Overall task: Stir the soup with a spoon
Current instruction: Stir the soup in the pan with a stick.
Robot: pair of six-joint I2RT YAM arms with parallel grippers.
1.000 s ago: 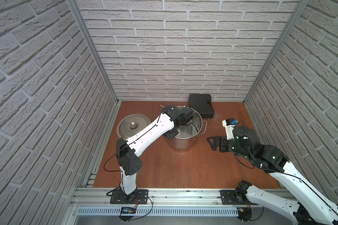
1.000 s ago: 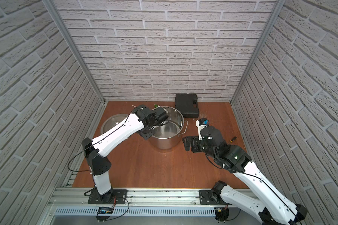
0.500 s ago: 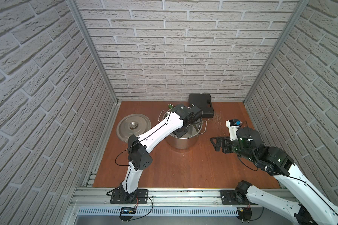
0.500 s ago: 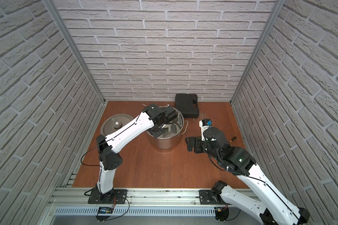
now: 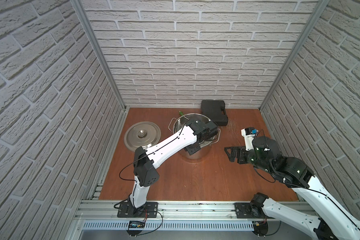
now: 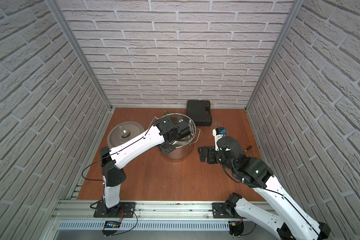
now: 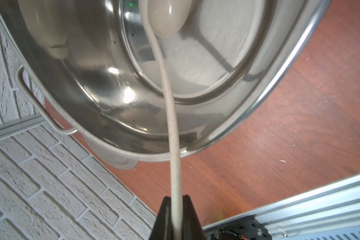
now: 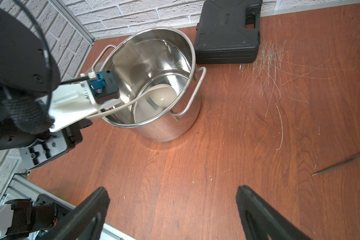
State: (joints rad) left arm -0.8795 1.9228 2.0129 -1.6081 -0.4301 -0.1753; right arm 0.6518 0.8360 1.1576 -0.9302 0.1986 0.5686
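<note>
Two roles: left gripper (image 7: 175, 200) pinches the spoon (image 7: 166, 87) high on its handle so the bowl reaches the pot (image 8: 166, 128) floor; right gripper (image 8: 173, 188) gapes empty at three o'clock.

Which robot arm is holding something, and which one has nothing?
The left arm's fingers are shut on the slim handle of the cream-white plastic ladle, whose bowl sits in the shiny steel pot. The right arm's fingers stand wide open, holding nothing.

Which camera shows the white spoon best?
The left wrist view: the spoon runs from the shut left gripper to its bowl in the pot. The right wrist view shows bowl and part of the handle; in both top views the left arm mostly hides it.
</note>
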